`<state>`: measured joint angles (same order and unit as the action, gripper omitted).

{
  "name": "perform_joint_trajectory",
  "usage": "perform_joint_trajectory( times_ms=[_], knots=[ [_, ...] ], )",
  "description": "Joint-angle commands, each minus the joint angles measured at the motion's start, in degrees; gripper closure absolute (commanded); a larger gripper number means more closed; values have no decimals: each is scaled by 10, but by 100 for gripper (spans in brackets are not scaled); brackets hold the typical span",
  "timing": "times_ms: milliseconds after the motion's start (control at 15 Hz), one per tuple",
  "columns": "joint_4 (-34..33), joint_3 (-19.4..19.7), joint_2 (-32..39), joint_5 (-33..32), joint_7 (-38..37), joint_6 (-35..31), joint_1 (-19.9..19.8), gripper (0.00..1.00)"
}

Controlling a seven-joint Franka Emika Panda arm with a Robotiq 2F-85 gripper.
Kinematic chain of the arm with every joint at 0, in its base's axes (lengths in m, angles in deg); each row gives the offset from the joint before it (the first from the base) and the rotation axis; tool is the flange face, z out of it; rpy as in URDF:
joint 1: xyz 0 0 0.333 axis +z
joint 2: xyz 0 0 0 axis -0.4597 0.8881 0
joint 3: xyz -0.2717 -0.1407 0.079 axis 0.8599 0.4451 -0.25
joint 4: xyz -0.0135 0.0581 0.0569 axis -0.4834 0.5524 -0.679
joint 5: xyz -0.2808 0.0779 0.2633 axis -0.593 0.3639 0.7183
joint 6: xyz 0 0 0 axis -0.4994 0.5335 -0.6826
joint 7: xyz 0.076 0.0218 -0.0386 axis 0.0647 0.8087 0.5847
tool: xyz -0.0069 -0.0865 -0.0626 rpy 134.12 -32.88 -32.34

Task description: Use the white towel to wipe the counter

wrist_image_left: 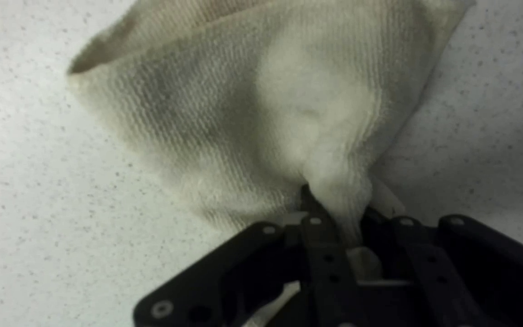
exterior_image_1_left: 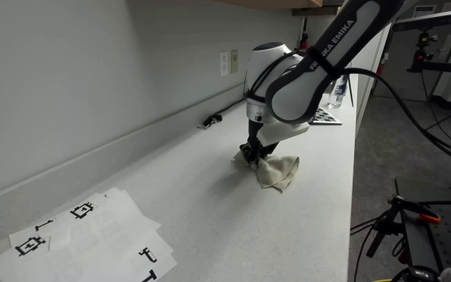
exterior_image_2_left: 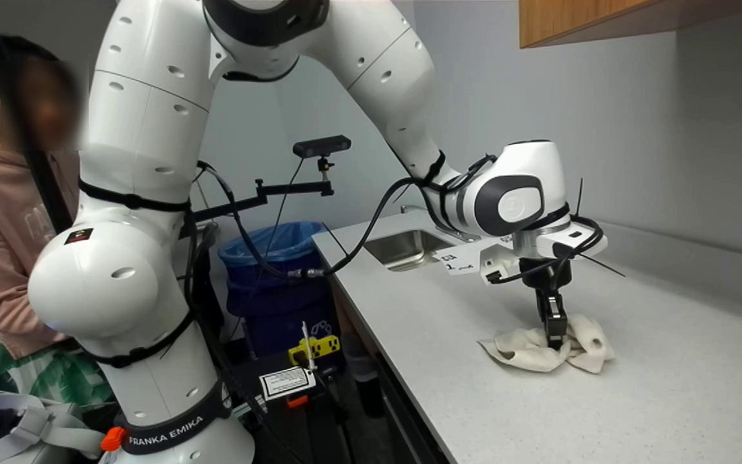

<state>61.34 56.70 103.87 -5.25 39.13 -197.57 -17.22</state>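
The white towel (exterior_image_1_left: 278, 171) lies bunched on the pale speckled counter (exterior_image_1_left: 284, 239), and its loose folds spread to both sides of the gripper. It looks cream-coloured and shows in both exterior views (exterior_image_2_left: 522, 348). My gripper (exterior_image_1_left: 255, 161) points down over the towel, with its fingertips at the counter surface (exterior_image_2_left: 556, 340). In the wrist view the ribbed towel (wrist_image_left: 225, 122) is pinched into a narrow fold between the two black fingers (wrist_image_left: 339, 206). The fingers are shut on that fold. The parts of the towel beneath and behind the fingers are hidden.
Printed paper sheets (exterior_image_1_left: 92, 239) lie on the counter by the wall. A black cable end (exterior_image_1_left: 211, 120), a keyboard-like panel (exterior_image_1_left: 324, 116) and a clear bottle (exterior_image_1_left: 338, 94) stand farther along. A sink (exterior_image_2_left: 406, 249) is set in the counter. A wooden cabinet (exterior_image_2_left: 603, 24) hangs above.
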Motion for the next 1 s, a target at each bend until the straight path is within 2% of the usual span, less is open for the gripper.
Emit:
perform_joint_trajectory(
  times_ms=[0, 600, 733, 933],
  knots=[
    [-16, -30, 12, 8, -1, -10, 6, 97],
    [-60, -149, 35, 16, 66, -7, 52, 97],
    [-65, -155, 38, 15, 78, -4, 59, 97],
    [-61, -141, 36, 12, 84, -4, 56, 97]
  ],
)
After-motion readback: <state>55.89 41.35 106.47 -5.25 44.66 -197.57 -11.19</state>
